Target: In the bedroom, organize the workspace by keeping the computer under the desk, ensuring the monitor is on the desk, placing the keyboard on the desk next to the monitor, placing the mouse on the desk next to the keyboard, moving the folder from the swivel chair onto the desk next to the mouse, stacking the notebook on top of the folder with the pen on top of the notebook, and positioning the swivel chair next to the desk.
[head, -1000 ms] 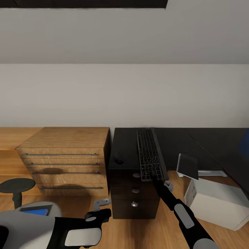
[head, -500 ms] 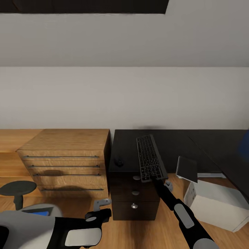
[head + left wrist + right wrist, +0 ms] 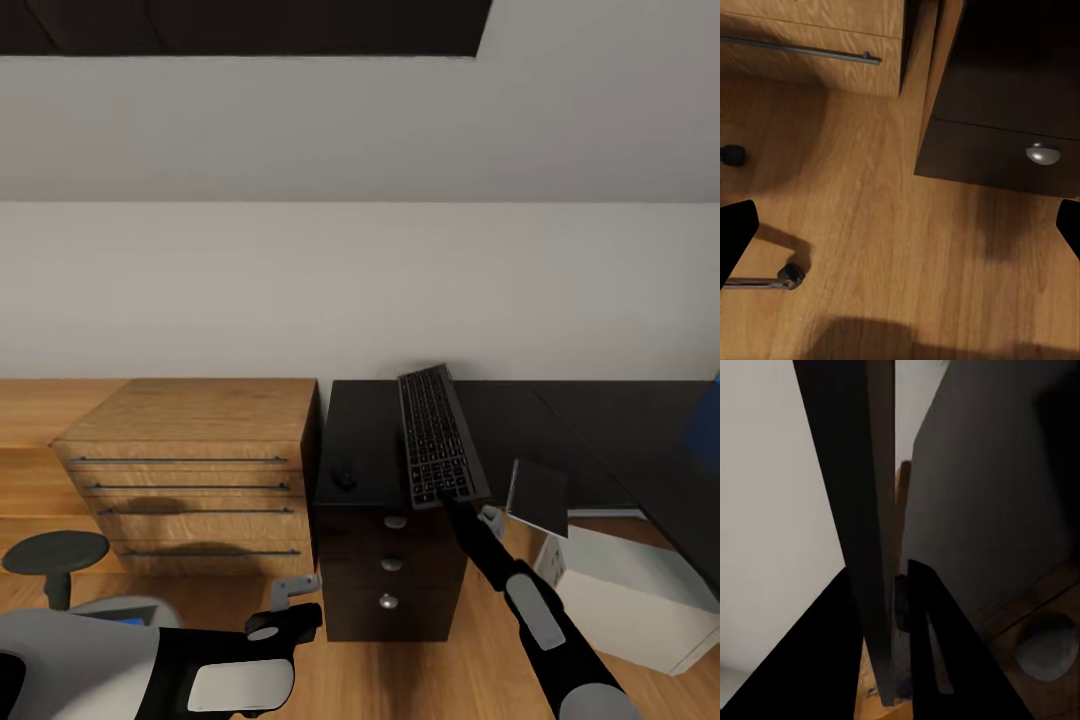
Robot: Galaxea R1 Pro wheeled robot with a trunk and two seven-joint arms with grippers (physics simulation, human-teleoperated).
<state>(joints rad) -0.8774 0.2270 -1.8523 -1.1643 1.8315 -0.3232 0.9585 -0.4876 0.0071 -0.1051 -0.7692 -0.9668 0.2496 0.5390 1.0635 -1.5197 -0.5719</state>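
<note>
1. Black desk [image 3: 370,440] carries the mouse [image 3: 344,477]; above it, the keyboard [image 3: 438,448] hangs tilted, pinched at its near end by the right gripper [image 3: 447,503]
2. Left gripper [image 3: 900,232] hangs spread wide over the floor
3. Held by one end, the keyboard could twist free or knock the mouse when lowered

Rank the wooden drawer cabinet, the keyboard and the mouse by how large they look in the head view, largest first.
1. Wooden drawer cabinet, by far the largest.
2. Keyboard, held tilted by the right gripper.
3. Mouse, a small lump on the desk.
</note>
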